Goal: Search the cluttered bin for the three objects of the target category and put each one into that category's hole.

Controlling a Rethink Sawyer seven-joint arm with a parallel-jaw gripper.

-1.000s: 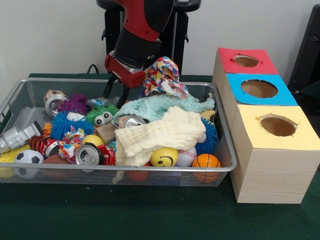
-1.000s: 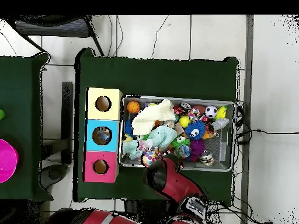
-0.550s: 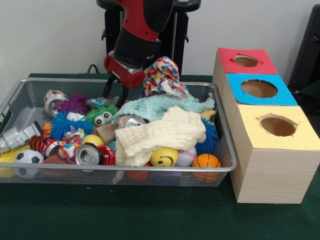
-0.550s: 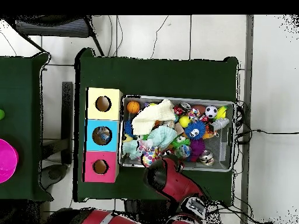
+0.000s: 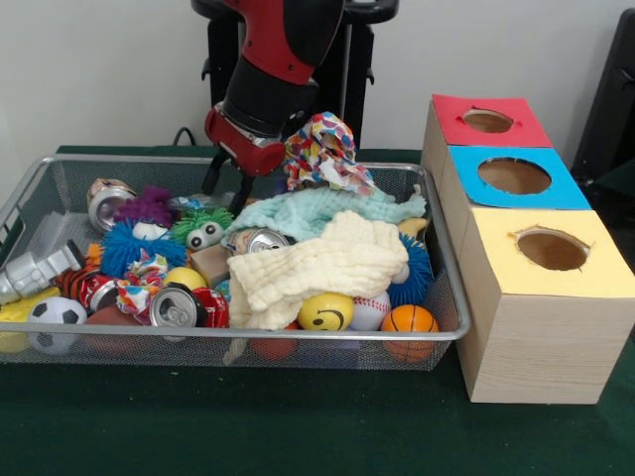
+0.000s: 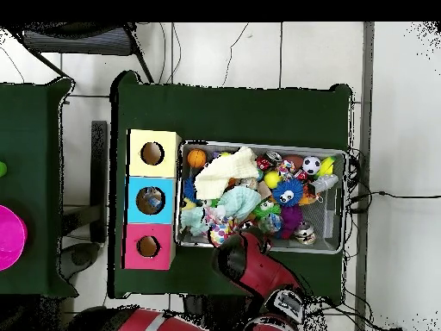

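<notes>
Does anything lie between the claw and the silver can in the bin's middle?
Partly: the mint cloth overlaps the can on its far side, toward the claw, and the cream cloth borders its near side.

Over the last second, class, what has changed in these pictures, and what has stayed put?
The arm has shifted a little, moving the gripper slightly sideways at the bin's far side. It has taken hold of nothing and let nothing go. The cloths, balls, cans and the three boxes lie as before.
</notes>
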